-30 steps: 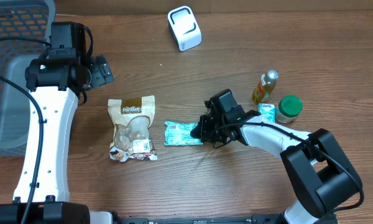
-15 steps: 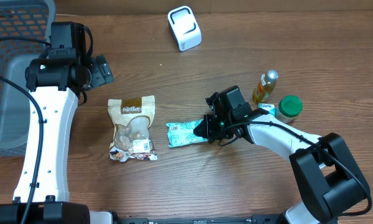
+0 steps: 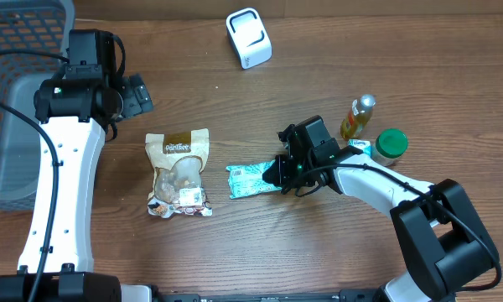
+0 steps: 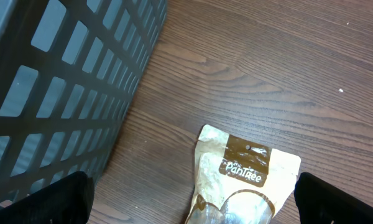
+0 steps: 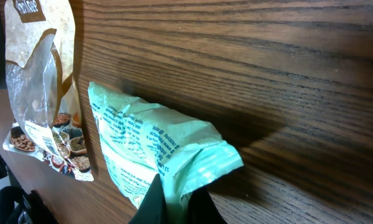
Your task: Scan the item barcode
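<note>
A mint-green packet [image 3: 250,180] lies on the wooden table at centre, and my right gripper [image 3: 277,175] is shut on its right end. In the right wrist view the two dark fingertips [image 5: 150,199] pinch the crumpled edge of the green packet [image 5: 150,144], whose printed face tilts up off the wood. A white scanner [image 3: 249,38] stands at the back of the table, well away from the packet. My left gripper [image 3: 137,94] hangs open at the far left, and in its wrist view its fingers [image 4: 46,200] stand wide apart above a brown snack pouch [image 4: 245,171].
The brown snack pouch [image 3: 178,173] lies just left of the packet. A bottle [image 3: 358,117], a green-lidded jar [image 3: 391,146] and a small green carton [image 3: 360,151] stand close behind the right arm. A grey basket [image 3: 8,92] fills the left edge.
The right gripper has shifted a little to the right, pulling the green packet along with it. The left arm has not moved.
</note>
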`<state>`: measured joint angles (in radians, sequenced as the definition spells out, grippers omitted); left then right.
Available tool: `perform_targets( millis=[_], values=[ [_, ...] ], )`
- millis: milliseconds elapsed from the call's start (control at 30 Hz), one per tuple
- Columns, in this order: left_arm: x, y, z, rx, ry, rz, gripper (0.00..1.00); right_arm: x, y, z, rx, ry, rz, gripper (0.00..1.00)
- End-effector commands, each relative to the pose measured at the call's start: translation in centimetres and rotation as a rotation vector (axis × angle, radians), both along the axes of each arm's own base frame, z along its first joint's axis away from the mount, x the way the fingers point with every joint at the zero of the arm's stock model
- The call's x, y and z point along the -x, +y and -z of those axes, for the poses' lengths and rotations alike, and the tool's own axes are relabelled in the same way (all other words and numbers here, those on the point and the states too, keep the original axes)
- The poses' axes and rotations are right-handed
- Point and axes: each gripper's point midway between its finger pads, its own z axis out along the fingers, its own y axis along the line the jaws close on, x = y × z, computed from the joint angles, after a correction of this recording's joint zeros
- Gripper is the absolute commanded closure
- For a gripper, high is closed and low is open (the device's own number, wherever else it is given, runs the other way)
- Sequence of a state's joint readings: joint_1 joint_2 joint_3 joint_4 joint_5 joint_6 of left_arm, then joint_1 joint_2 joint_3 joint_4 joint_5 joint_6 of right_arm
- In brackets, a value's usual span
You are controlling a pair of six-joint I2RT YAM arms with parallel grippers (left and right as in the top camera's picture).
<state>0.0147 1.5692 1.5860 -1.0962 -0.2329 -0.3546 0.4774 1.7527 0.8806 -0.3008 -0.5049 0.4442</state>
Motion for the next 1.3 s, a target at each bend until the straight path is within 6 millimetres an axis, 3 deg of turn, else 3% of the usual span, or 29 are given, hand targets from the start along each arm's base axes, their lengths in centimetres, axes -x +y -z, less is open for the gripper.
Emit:
perform_targets(
  millis=[0,533,700,867,967,1267],
  values=[
    [-0.02,0.09,-0.33,-0.021,-0.002,0.02,0.0,-0.24,0.11,-1.05,-0.015,-0.034,-0.006,0.96],
    [-0.02,0.09,-0.33,-0.021,-0.002,0.02,0.01,-0.25,0.11,-1.06,-0.016,-0.034,-0.006,0.96],
    [-0.02,0.09,-0.33,-0.02,-0.002,0.02,0.01,-0.25,0.11,-1.06,-0.016,-0.034,-0.005,0.87],
    [-0.02,0.09,-0.33,-0.021,-0.002,0.02,0.0,-0.24,0.1,-1.05,-0.015,-0.033,-0.005,0.88],
    [-0.02,0.09,-0.33,-0.02,-0.002,0.02,0.01,-0.26,0.11,-1.07,-0.016,-0.034,-0.005,0.96],
    [-0.02,0.09,-0.33,-0.021,-0.002,0.02,0.0,-0.24,0.1,-1.05,-0.015,-0.033,-0.005,0.96]
  ],
)
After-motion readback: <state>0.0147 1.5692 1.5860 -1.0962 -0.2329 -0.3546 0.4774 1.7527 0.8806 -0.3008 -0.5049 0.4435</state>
